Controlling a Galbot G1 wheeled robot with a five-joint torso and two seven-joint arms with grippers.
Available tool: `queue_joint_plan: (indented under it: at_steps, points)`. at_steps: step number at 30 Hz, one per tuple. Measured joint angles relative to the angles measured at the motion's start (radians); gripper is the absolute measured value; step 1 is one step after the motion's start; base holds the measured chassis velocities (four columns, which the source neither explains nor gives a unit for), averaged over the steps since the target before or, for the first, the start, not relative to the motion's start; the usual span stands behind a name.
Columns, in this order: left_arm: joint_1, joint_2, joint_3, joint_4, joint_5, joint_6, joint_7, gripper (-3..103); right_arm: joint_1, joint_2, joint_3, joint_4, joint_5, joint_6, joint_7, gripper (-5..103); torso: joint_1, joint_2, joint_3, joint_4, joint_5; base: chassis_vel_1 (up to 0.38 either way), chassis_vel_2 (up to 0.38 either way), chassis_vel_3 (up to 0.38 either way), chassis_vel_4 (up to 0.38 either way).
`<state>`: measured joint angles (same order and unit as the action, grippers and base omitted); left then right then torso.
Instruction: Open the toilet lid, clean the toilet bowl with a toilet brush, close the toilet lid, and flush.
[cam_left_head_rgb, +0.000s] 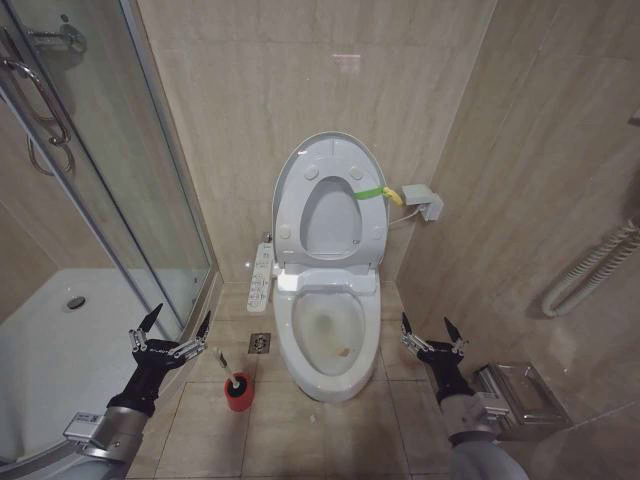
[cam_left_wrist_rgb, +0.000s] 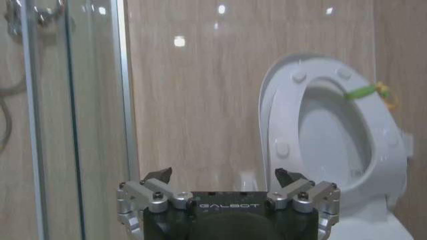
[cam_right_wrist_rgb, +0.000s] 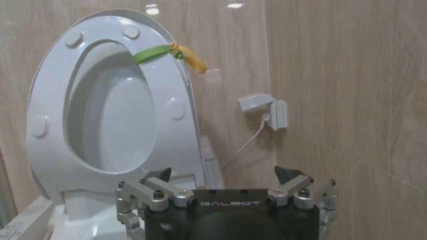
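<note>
The toilet lid (cam_left_head_rgb: 331, 150) stands raised against the wall; the toilet bowl (cam_left_head_rgb: 328, 378) lies open; the toilet brush (cam_left_head_rgb: 233, 375) stands in its red cup.

beige tiled walls (cam_left_head_rgb: 300, 80), tile floor (cam_left_head_rgb: 200, 420) (small drain (cam_left_head_rgb: 260, 343)), glass shower door (cam_left_head_rgb: 120, 170)

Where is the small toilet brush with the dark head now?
In the head view, the toilet brush stands in its small round red cup on the floor, left of the white ceramic toilet bowl.
</note>
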<state>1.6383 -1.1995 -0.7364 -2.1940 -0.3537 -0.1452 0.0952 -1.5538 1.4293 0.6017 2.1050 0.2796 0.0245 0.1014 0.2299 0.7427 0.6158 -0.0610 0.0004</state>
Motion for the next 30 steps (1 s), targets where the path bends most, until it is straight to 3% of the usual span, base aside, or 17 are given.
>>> queue_joint_plan:
  at_steps: [2, 7, 17, 20, 30]
  points:
    - [0.009, -0.009, 0.002, 0.045, -0.009, -0.065, 0.005, 100, 0.000, 0.000, 0.000, 0.000, 0.000, 0.000, 0.000, 100, 0.000, 0.000, 0.000, 0.0000, -0.0004, 0.000, 0.000, 0.000, 0.000]
    - [0.017, -0.026, 0.003, 0.120, -0.013, -0.123, 0.011, 100, 0.000, 0.000, 0.000, 0.000, 0.000, 0.000, 0.000, 100, 0.000, 0.000, 0.000, 0.0004, -0.0005, 0.000, 0.000, 0.000, 0.000]
    - [-0.014, -0.043, 0.023, 0.209, -0.004, -0.149, 0.014, 100, 0.000, 0.000, 0.000, 0.000, 0.000, 0.000, 0.000, 100, 0.000, 0.000, 0.000, 0.0003, -0.0004, 0.000, 0.000, 0.000, 0.000]
    - [-0.035, -0.047, 0.036, 0.303, -0.012, -0.182, 0.021, 100, 0.000, 0.000, 0.000, 0.000, 0.000, 0.000, 0.000, 100, 0.000, 0.000, 0.000, 0.0003, -0.0005, 0.000, 0.000, 0.000, 0.000]
    - [-0.095, -0.049, 0.061, 0.487, -0.074, -0.206, 0.043, 100, 0.000, 0.000, 0.000, 0.000, 0.000, 0.000, 0.000, 100, 0.000, 0.000, 0.000, 0.0004, -0.0005, 0.000, 0.000, 0.000, 0.000]
